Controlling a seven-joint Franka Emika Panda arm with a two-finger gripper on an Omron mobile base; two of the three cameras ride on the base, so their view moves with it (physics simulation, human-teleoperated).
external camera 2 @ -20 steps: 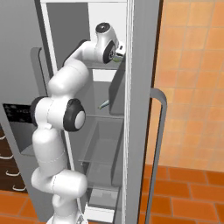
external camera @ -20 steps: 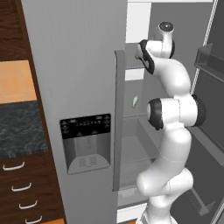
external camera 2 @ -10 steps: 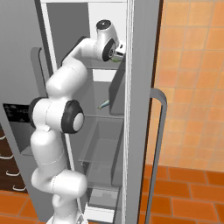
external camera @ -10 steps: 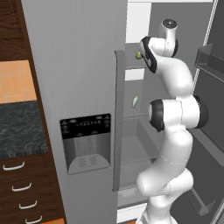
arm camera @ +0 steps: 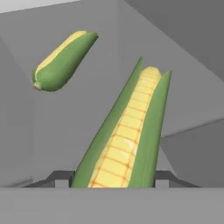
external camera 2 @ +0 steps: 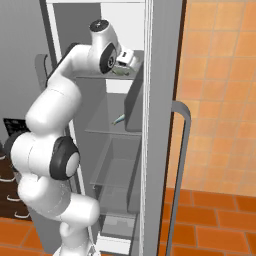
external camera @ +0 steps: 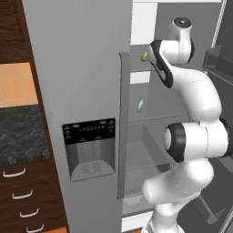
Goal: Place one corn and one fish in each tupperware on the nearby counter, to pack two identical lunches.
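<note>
1. Yellow kernels between green husks rise from between our fingertips in the hand view: one corn cob [arm camera: 127,140] stands there, its pointed tip aimed away from us.
2. Our hand [external camera 2: 125,64] is clamped on that cob, one dark finger [arm camera: 59,178] on each side of its base.
3. We see the second corn cob [arm camera: 62,60] further off in the hand view, lying apart from the held one against the grey fridge interior.
4. From the right base view, our hand sits at the upper glass shelf [external camera 2: 117,77] inside the open fridge [external camera 2: 160,100], with a bit of green showing at its tip.
5. From the left base view, a green husk end [external camera: 144,56] peeks out beside the closed fridge door [external camera: 77,91] at upper-shelf height.
6. We see a slim fish [external camera 2: 118,120] on the middle shelf below; it also shows in the left base view [external camera: 140,105].
7. Our black marbled bench [external camera: 20,134] lies left of the fridge, above dark wood drawers [external camera: 22,195].
</note>
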